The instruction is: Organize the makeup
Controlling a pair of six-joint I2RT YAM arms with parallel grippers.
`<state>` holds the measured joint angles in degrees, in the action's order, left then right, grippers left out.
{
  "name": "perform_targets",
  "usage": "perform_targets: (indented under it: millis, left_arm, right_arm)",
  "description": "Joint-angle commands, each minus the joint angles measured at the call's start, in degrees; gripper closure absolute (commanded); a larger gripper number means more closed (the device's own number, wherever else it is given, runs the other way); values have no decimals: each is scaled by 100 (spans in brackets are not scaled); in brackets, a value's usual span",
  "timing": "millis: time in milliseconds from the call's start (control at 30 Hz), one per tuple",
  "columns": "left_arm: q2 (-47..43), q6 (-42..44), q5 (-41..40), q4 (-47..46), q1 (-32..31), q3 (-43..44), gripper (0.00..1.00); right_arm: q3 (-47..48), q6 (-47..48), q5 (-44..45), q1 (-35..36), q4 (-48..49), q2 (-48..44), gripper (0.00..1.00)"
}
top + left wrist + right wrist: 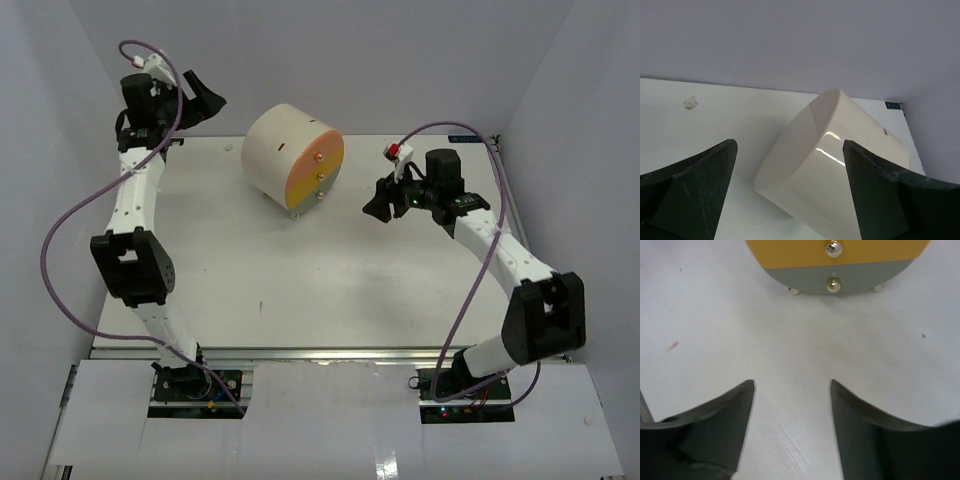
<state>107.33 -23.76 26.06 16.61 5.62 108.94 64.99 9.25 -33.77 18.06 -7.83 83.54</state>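
Makeup out of sight; left tool [789, 145] and right tool [792, 382] spread (empty), facing drawer unit [293, 155].

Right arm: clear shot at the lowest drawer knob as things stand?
Probably yes. The right arm's fingers face the drawer unit's front, parted, with only bare table between them and the lowest knob.

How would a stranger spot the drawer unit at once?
On the white table, toward its far edge between the left arm and the right arm, sits a cream cylindrical drawer unit. Its round orange-yellow front with three gold knobs sets it apart from the black-and-white arms.
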Motion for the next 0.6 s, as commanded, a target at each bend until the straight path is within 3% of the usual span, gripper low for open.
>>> perform_targets:
  millis: [0, 67, 300, 467, 567]
  left_arm:
    - [-1830, -38, 284, -572, -17, -1155, 2]
    - [-2516, 0, 597, -699, -18, -2018, 2]
    - [-5195, 70, 1924, -1608, -41, -5778, 2]
    - [-6544, 523, 2005, -1576, -258, -7004, 2]
    - [-6831, 633, 1996, -1609, -383, -7366, 2]
  right_arm:
    - [-575, 1221, -308, -129, -764, -1291, 17]
    - [-799, 1243, -234, -152, -772, -1807, 11]
    - [-1020, 1254, 6, -172, -1368, -3035, 10]
    - [-1181, 1251, 540, -172, -1369, -3566, 10]
    - [-1462, 1182, 863, -224, -1213, -3716, 10]
